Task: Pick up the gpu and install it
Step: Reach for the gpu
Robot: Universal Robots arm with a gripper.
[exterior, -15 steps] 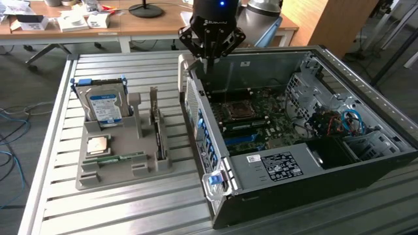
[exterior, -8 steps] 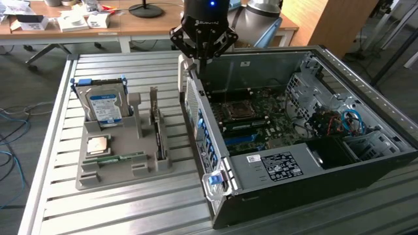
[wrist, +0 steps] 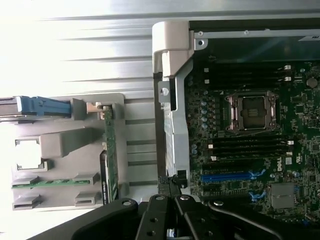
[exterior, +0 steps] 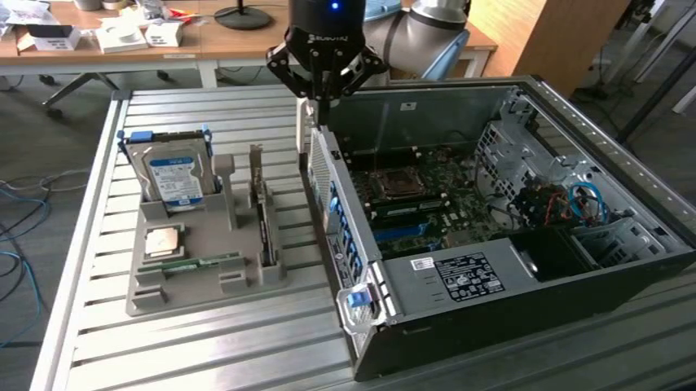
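The gpu (exterior: 261,213) stands upright on its edge in a slot of the grey holder (exterior: 244,285), on the exterior view's left of the open computer case (exterior: 490,244). In the wrist view the gpu (wrist: 111,155) shows edge-on as a thin green strip. My black gripper (exterior: 322,96) hangs above the far end of the case's left wall, higher than the gpu and towards the exterior view's right of it. Its fingers are shut with nothing between them. In the wrist view the gripper (wrist: 172,202) sits over the case wall, beside the motherboard's blue slot (wrist: 225,176).
The holder also carries a silver hard drive (exterior: 174,175) with a blue label, a square processor chip (exterior: 163,240) and a narrow green memory stick (exterior: 201,262). All rest on a slatted metal table (exterior: 218,358). A wooden desk (exterior: 130,45) with clutter stands behind.
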